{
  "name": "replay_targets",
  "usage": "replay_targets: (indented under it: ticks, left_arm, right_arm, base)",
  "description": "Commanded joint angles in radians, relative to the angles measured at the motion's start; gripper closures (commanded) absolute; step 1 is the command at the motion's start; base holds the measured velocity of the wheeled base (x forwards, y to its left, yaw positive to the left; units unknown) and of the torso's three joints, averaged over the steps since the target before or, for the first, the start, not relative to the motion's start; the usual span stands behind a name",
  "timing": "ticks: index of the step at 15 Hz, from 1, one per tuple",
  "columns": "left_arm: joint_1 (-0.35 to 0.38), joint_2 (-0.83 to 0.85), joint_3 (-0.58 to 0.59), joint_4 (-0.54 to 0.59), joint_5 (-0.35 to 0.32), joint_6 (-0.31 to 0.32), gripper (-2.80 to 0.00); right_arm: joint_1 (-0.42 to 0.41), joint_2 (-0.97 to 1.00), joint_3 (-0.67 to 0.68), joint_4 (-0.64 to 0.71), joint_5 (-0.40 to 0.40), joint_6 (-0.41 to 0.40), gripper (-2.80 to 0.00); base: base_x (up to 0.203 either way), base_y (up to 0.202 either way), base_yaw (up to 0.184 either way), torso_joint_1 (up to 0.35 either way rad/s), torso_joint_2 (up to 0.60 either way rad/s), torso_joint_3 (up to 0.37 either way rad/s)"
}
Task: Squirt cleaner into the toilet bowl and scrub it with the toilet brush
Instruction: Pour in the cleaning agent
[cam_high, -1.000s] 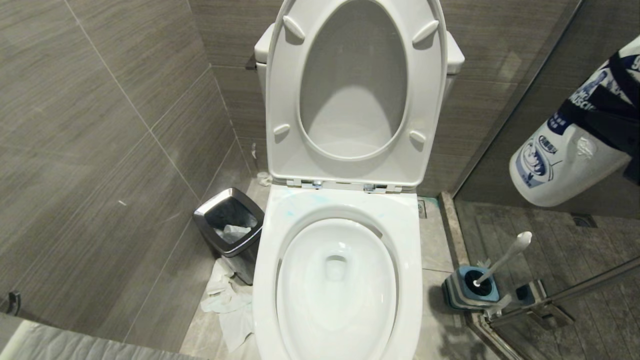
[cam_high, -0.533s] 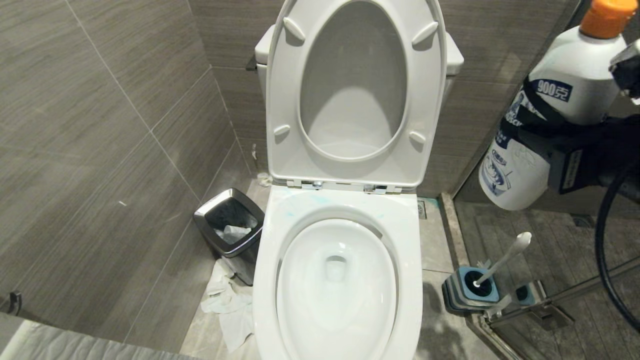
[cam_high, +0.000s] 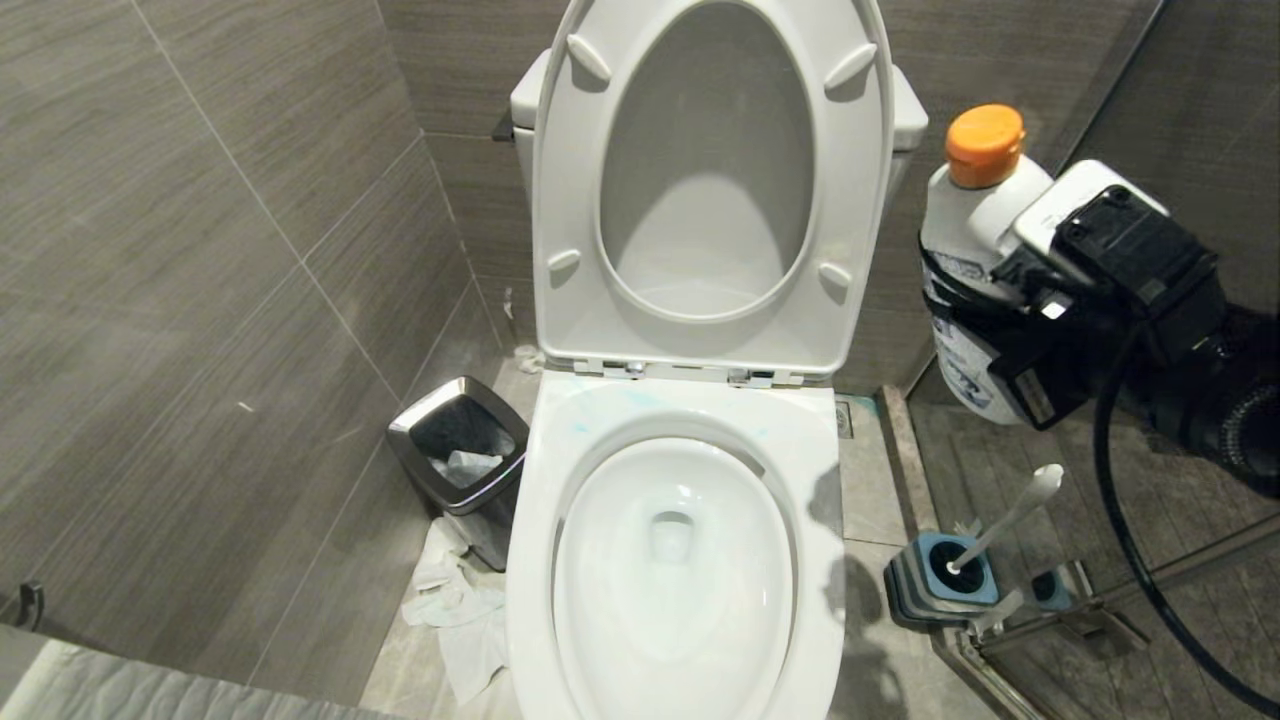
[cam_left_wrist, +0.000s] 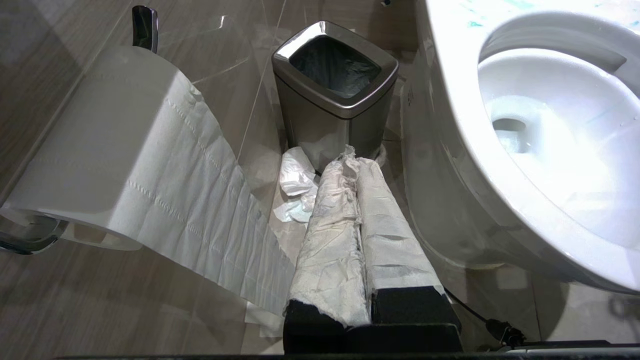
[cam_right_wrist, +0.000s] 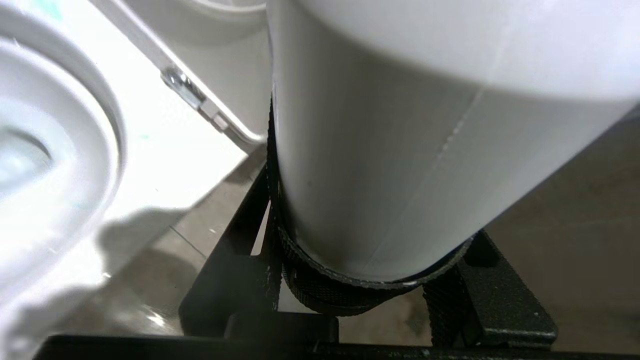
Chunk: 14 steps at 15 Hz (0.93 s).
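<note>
The cleaner bottle (cam_high: 965, 290), orange-capped, its blue label unreadable, stands upright right of the toilet bowl (cam_high: 675, 560), clamped in the right gripper (cam_high: 985, 330); the left gripper's paper-wrapped fingers (cam_left_wrist: 370, 220) are pressed together.

the right gripper (cam_high: 985, 300) hangs raised at the right, jaws clamped round a bottle; the left gripper (cam_left_wrist: 357, 165) sits low, fingers pressed together.

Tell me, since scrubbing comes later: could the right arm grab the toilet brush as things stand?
Probably not: the right gripper is shut on the cleaner bottle, though the toilet brush stands unobstructed in its holder.
</note>
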Motion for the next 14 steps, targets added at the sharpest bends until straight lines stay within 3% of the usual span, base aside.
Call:
replay_targets:
  ticks: [1, 4, 14]
  left_arm:
    - [0.0, 0.001, 0.002, 0.0, 0.0, 0.0, 0.0]
    - [0.0, 0.001, 0.002, 0.0, 0.0, 0.0, 0.0]
    - [0.0, 0.001, 0.002, 0.0, 0.0, 0.0, 0.0]
  right_arm:
    - [0.012, 0.032, -0.003, -0.003, -0.002, -0.063, 0.0]
    - [0.031, 0.078, -0.028, -0.003, -0.002, -0.215, 0.0]
    - [0.05, 0.148, -0.091, -0.076, -0.029, -0.591, 0.0]
  base:
    - [0.0, 0.0, 0.0, 0.0, 0.0, 0.0]
    - [0.0, 0.0, 0.0, 0.0, 0.0, 0.0]
    - [0.0, 0.0, 0.0, 0.0, 0.0, 0.0]
